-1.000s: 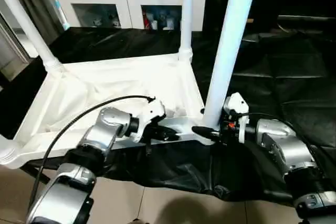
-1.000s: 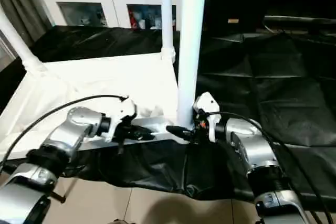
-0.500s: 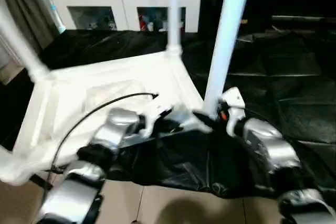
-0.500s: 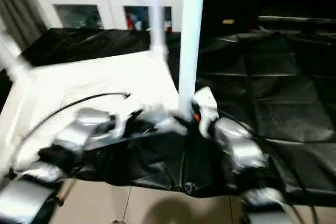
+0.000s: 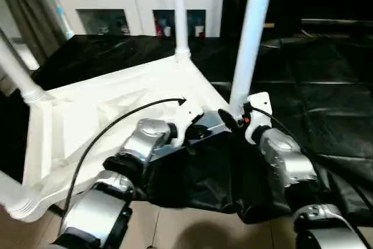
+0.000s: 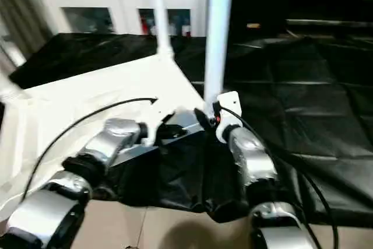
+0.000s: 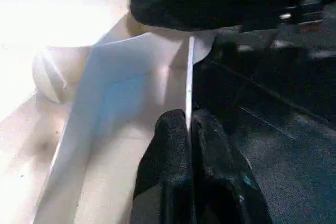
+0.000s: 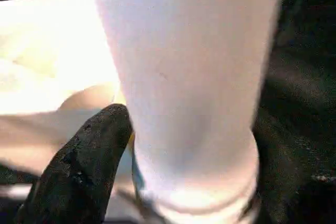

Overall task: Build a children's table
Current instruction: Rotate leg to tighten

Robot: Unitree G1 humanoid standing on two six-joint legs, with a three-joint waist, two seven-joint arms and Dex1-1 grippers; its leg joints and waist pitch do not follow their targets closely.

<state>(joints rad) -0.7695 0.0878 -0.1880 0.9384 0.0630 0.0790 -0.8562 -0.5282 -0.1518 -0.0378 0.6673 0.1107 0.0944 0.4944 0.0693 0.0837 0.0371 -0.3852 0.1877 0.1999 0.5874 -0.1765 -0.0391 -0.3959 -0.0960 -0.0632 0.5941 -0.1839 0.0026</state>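
1. At the far left of the head views, the white table top (image 5: 116,115) lies upside down on a black sheet (image 5: 326,86), with one leg (image 5: 17,77) rising from its far left corner socket and another socket with a leg stub at the near left corner (image 5: 14,202).
2. Toward the middle, a third leg (image 5: 179,13) stands upright in the far corner socket, so three of the four corners look already fitted.
3. Near the front rim, the left gripper (image 7: 190,129) pinches the thin edge wall of the table top: its two black fingers (image 7: 168,145) press on either side of the rim, clamped tight, steadying the piece.
4. Just to the right, the fourth leg (image 5: 247,33) stands in the near right corner socket (image 8: 205,198), upright or nearly so.
5. The right gripper (image 5: 230,119) sits at the base of that leg; in the right wrist view one black finger (image 8: 84,166) lies against the tube just above the socket collar, and the other is lost against the dark side, so I judge it is grasping the leg without being sure how firmly.
6. By my reading the build is near its end: what is left is seating this last leg fully and turning the table upright.
7. Behind stands a white glass-door cabinet (image 5: 140,4), well apart from the work; the rumpled sheet under the near rim and the left arm's black cable (image 5: 116,123) over the top could snag.
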